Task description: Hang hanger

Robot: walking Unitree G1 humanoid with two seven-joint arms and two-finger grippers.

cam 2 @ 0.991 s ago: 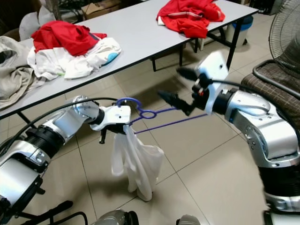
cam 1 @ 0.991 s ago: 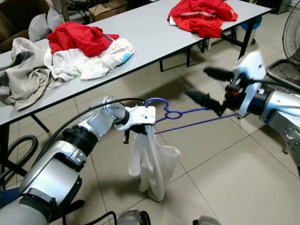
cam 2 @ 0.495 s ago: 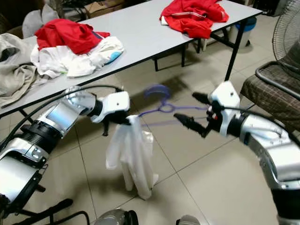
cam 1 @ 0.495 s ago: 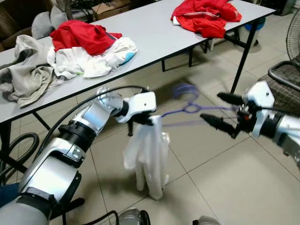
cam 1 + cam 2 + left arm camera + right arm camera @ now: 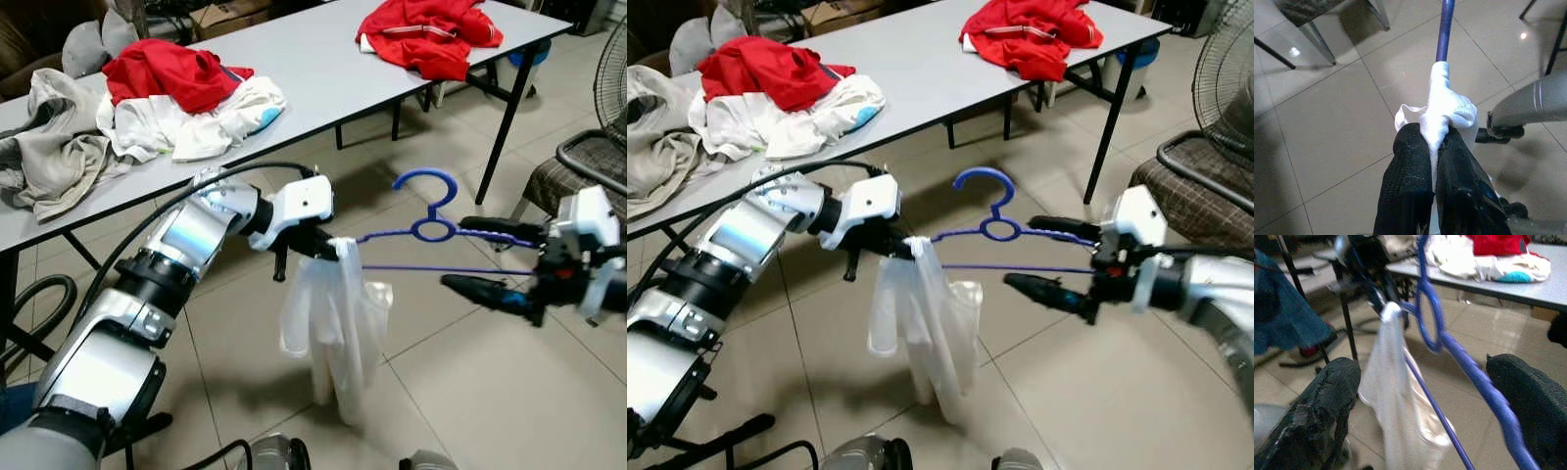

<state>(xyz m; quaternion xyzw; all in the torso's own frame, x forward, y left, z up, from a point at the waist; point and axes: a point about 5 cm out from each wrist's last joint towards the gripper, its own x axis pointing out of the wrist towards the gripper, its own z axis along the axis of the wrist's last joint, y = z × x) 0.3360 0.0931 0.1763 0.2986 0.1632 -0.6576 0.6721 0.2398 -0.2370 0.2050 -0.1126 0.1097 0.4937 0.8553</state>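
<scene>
A blue plastic hanger [image 5: 387, 235] hangs level over the tiled floor with its hook up. A white garment [image 5: 338, 323] dangles from its left end. My left gripper [image 5: 315, 247] is shut on that end. In the left wrist view its fingers [image 5: 1410, 171] pinch the white cloth [image 5: 1442, 105] wrapped over the hanger arm. My right gripper [image 5: 456, 255] stands open at the hanger's right end, one finger above the bars and one below. The right wrist view shows the blue bar [image 5: 1469, 367] running between the two spread fingers [image 5: 1327, 396], close to one of them.
A long grey table [image 5: 323, 69] stands behind, with a pile of red, white and grey clothes [image 5: 186, 98] and a red garment [image 5: 431, 34]. A chair [image 5: 578, 171] and a fan [image 5: 617, 69] stand at the right. Black cables lie at the lower left.
The right gripper has stayed at the hanger's right end and dropped lower. The left gripper has swung the hanger rightward, and its hook now stands upright.
</scene>
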